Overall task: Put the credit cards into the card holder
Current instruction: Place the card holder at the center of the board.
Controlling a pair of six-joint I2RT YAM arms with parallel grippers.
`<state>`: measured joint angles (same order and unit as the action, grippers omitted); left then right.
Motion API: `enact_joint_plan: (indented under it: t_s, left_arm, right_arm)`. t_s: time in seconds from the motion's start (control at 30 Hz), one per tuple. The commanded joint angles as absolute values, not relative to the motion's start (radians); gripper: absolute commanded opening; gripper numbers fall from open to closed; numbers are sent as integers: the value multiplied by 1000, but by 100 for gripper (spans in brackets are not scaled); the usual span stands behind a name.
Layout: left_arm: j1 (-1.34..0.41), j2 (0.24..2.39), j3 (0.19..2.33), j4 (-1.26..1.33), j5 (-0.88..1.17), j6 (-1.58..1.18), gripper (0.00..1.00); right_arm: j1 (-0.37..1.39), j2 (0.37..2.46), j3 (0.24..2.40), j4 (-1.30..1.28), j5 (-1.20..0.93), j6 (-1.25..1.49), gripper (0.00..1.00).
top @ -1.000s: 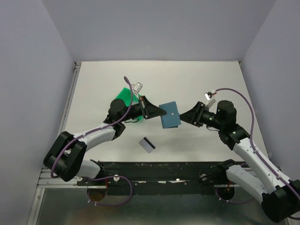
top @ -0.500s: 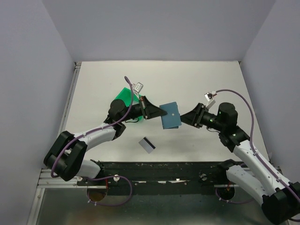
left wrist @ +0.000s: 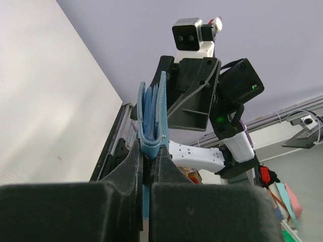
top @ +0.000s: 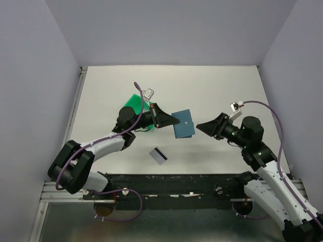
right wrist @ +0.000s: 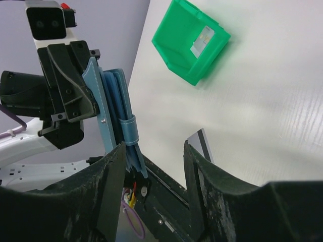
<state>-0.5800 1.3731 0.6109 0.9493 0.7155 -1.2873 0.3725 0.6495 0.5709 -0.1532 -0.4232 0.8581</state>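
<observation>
Left gripper point(top: 172, 120) clenches the card holder point(top: 183, 123) by one edge, keeping it raised off the table point(top: 227, 85) with its leaves turned toward the right gripper point(top: 201, 126), apparently to ease loading. That gripper, jaws parted and empty, hovers just right of the holder. One credit card point(top: 159, 156) lies below the holder, toward the arms' bases; a green bin point(top: 134, 102) sits to the holder's left.

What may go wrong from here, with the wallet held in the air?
The left end effector pinches the card holder by one edge, so a push from the right end effector may twist it loose. The credit card lies flat on the table near its front edge; grasping may slide it off.
</observation>
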Motion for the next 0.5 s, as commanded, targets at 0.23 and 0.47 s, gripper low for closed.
enact_joint_plan:
  t_s: [0.23,0.47]
  left_arm:
    - [-580,1401,617,1055,750,-1316,0]
    - [-581,1410,611,1055,753,-1313,0]
  right_arm:
    - [374,692,561,-132,-439,851,57]
    - [374,698,548,-61,-497,865,57]
